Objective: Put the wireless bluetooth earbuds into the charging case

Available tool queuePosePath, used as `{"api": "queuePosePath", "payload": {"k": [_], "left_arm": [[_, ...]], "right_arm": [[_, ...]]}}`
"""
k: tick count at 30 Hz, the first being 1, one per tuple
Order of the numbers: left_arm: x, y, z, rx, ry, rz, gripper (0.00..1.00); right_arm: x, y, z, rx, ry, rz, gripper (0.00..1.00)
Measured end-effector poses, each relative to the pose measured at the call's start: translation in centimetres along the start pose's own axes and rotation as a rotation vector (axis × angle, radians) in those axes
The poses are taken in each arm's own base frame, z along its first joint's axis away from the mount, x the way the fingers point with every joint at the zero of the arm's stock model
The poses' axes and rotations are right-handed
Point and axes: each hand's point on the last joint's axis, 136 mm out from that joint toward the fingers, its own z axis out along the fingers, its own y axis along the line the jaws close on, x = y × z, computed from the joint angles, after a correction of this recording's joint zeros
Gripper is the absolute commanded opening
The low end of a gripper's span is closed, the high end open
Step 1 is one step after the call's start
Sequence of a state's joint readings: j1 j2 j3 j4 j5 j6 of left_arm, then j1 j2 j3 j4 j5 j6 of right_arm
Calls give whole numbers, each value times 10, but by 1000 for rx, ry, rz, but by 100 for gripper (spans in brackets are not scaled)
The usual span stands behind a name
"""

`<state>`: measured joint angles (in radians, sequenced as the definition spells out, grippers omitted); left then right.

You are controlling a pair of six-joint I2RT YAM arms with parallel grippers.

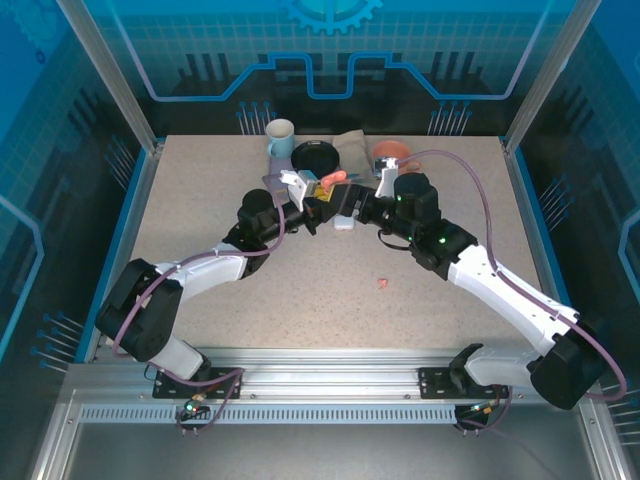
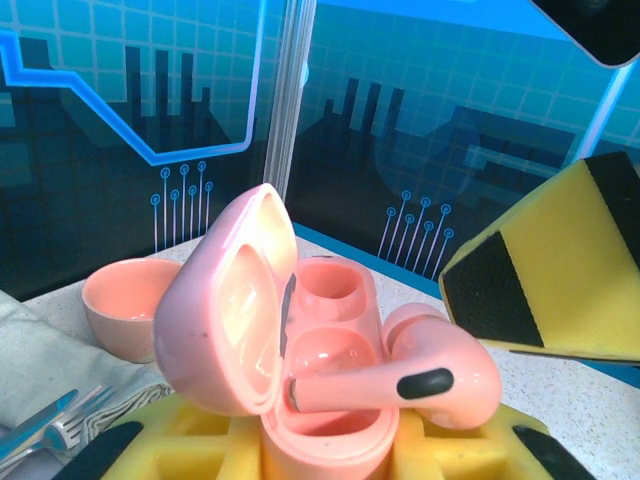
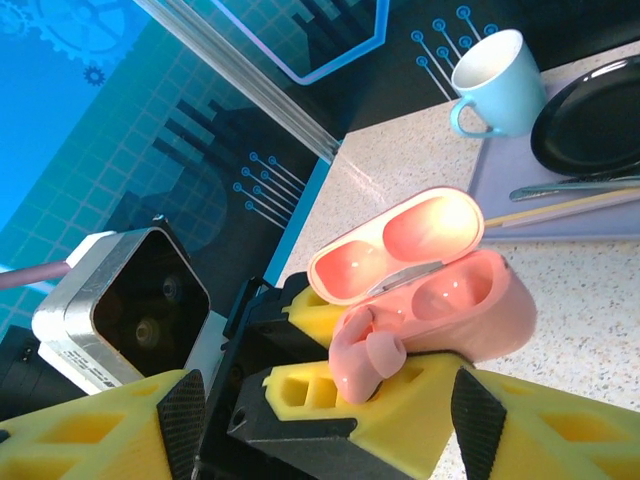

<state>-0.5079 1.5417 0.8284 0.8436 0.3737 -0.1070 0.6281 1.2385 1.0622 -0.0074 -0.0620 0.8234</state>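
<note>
A pink earbud lies across the open pink case, with its stem toward the raised lid and its head over the rim. It looks unseated, though the angle is poor. The left claw is clenched on the case's base. The right claw is spread wide, its fingers apart from the earbud. A second earbud, also pink, lies on the table, well apart from the case. A mug and a plate stand behind.
</note>
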Motion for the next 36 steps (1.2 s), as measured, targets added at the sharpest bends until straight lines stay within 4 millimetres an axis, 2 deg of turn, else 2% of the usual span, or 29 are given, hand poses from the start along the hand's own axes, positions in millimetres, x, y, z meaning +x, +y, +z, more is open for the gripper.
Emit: {"api": "queuePosePath", "payload": {"k": [10, 18, 28, 36], "left_arm": [[0, 0, 0, 0, 0, -1, 0], [0, 1, 0, -3, 0, -20, 0], [-3, -1, 0, 5, -13, -21, 0], [0, 1, -2, -5, -12, -48, 0]], "right_arm": [[5, 8, 11, -18, 33, 12, 68], [3, 10, 15, -20, 31, 15, 68], [-8, 22, 22, -46, 14, 16, 68], [-8, 20, 28, -35, 22, 18, 69]]}}
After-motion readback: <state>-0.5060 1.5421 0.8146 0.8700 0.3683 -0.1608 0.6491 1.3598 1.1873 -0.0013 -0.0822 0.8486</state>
